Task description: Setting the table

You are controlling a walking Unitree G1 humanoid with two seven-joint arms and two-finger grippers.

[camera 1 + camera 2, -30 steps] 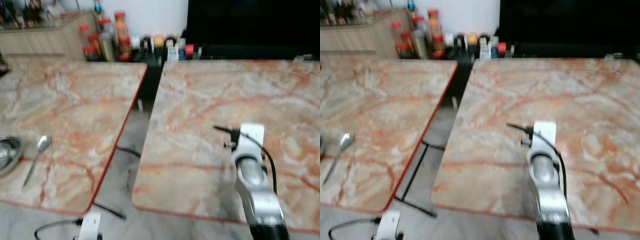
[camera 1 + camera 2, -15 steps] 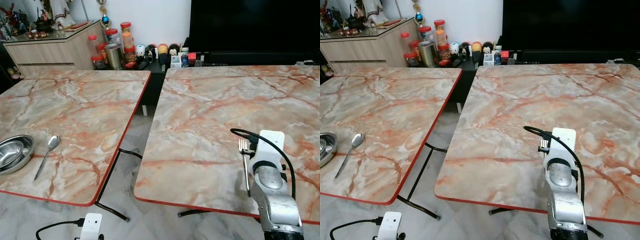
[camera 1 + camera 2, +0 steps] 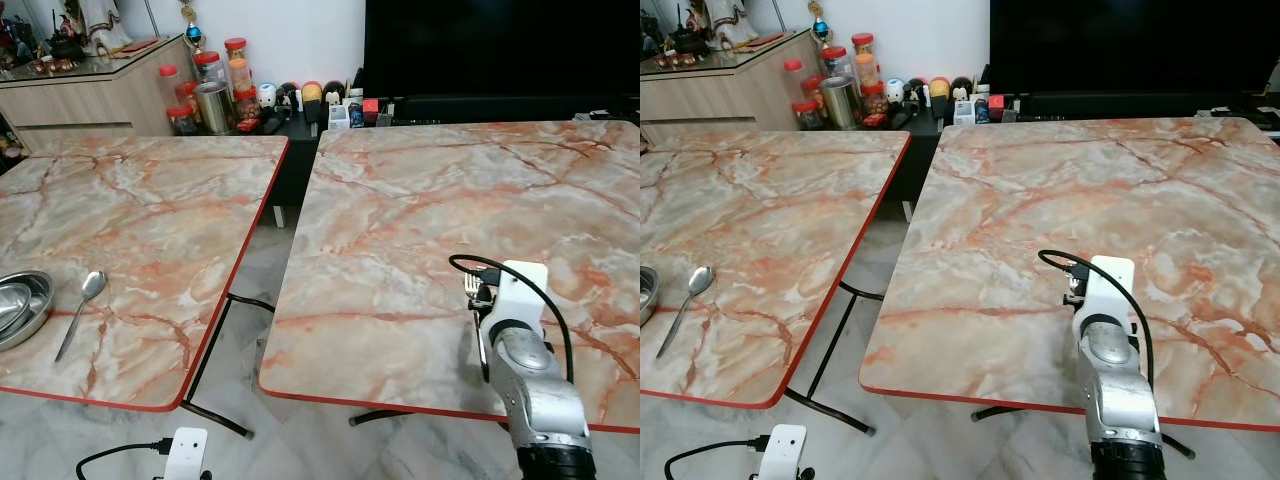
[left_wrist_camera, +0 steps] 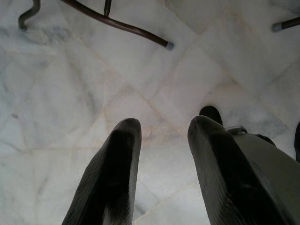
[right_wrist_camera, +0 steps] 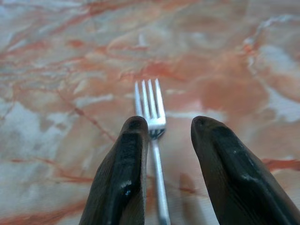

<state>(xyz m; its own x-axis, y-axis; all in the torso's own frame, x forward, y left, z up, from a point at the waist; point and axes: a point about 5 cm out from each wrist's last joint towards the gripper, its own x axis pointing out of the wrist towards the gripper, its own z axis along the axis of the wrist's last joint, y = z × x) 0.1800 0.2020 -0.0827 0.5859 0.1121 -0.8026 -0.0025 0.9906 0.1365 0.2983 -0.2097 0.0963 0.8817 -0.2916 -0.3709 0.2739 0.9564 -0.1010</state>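
your right tool [image 5: 164,159] hangs low over the right bench [image 3: 400,200], near its front edge, with its two black fingers [image 5: 123,178] spread apart. the fork [image 5: 152,122] lies flat on the marble between them, tines pointing away from the wrist, its handle running back under the tool. whether either finger touches the handle you cannot tell, but the tool is not closed on the fork. from the head you see the fork's tines [image 3: 472,287] just beside the white wrist block, at the left side of your right arm [image 3: 525,370].

your left tool [image 4: 159,164] hangs idle below bench height, its fingers parted with nothing between them, pointing at the pale tiled floor [image 4: 93,84], where a dark bench leg [image 4: 117,23] crosses.

out on the left bench [image 3: 150,200], a spoon [image 3: 80,312] lies near the front edge, bowl end away from you, just beside stacked metal bowls [image 3: 18,305] at the far left edge. the two benches stand apart with a gap of floor between them. beyond them, jars and bottles [image 3: 215,90] crowd a low dark shelf beside a wooden cabinet [image 3: 80,95], and a large black screen [image 3: 500,45] stands behind the right bench.
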